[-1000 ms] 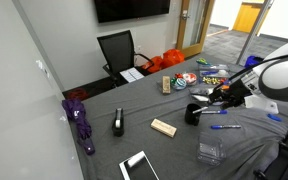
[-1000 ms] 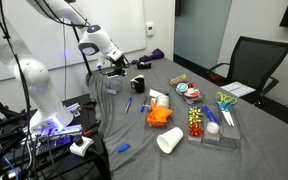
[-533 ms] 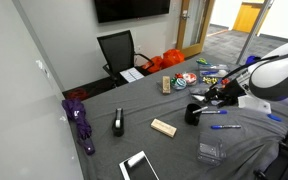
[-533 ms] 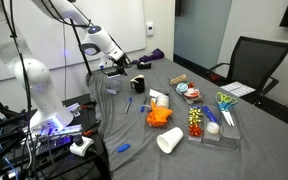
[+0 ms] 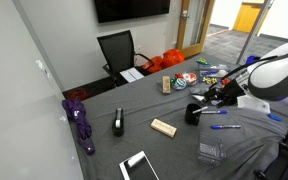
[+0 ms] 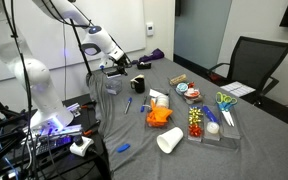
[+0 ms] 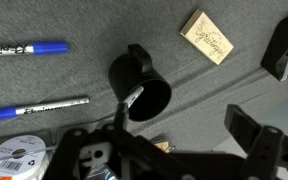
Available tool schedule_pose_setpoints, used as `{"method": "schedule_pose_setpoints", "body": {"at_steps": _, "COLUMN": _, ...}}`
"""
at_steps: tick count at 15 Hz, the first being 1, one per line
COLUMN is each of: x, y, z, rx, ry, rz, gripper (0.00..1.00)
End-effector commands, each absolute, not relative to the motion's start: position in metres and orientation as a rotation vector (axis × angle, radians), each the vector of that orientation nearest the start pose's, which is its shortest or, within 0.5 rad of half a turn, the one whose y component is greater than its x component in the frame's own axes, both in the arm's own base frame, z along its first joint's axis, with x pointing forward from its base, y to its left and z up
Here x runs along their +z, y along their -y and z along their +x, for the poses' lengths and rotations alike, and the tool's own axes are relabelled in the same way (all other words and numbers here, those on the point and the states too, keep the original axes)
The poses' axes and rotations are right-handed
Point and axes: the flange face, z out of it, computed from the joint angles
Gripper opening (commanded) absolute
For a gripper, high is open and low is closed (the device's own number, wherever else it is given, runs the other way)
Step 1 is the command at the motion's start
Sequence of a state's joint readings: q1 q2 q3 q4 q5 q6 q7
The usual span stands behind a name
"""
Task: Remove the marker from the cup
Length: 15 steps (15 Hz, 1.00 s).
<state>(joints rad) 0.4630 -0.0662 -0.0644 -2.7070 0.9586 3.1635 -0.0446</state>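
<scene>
The cup [image 7: 141, 85] is a small black mug with a side handle, standing upright on the grey cloth. It also shows in both exterior views [image 5: 193, 113] [image 6: 138, 84]. The marker [image 7: 133, 99] leans inside it, its white and grey end sticking out over the rim. My gripper [image 7: 164, 140] is open and empty. It hovers above and just beside the cup, with one dark finger at the right of the wrist view and the other at the lower left. In both exterior views the gripper [image 5: 216, 98] [image 6: 114, 68] sits close beside the cup.
Two loose markers [image 7: 24, 48] [image 7: 39, 108] and a tape roll [image 7: 19, 155] lie near the cup. A wooden block [image 7: 206, 37] and a low black tape dispenser [image 5: 118, 122] lie beyond. A white paper cup [image 6: 170, 141], an orange object [image 6: 160, 116] and a tray [image 6: 209, 125] lie further along the table.
The arm shifted very slightly near the cup a second ago. Since then nothing has visibly moved; the gripper stays open.
</scene>
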Motion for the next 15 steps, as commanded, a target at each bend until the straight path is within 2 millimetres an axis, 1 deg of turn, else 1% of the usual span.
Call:
{"method": "schedule_pose_setpoints", "body": {"at_steps": 1, "x": 0.289, "y": -0.086, "z": 0.416, "rx": -0.554, "ry": -0.721, "rz": -2.680, "gripper": 1.00}}
{"method": "schedule_pose_setpoints", "body": {"at_steps": 2, "x": 0.287, "y": -0.084, "z": 0.417, "rx": -0.546, "ry": -0.731, "rz": -2.682, "gripper": 1.00}}
{"method": "schedule_pose_setpoints", "body": {"at_steps": 9, "x": 0.287, "y": -0.071, "z": 0.417, "rx": -0.536, "ry": -0.765, "rz": -2.667, "gripper": 1.00}}
{"method": "schedule_pose_setpoints", "body": {"at_steps": 15, "x": 0.294, "y": -0.067, "z": 0.427, "rx": -0.586, "ry": -0.846, "rz": -2.618, "gripper": 1.00}}
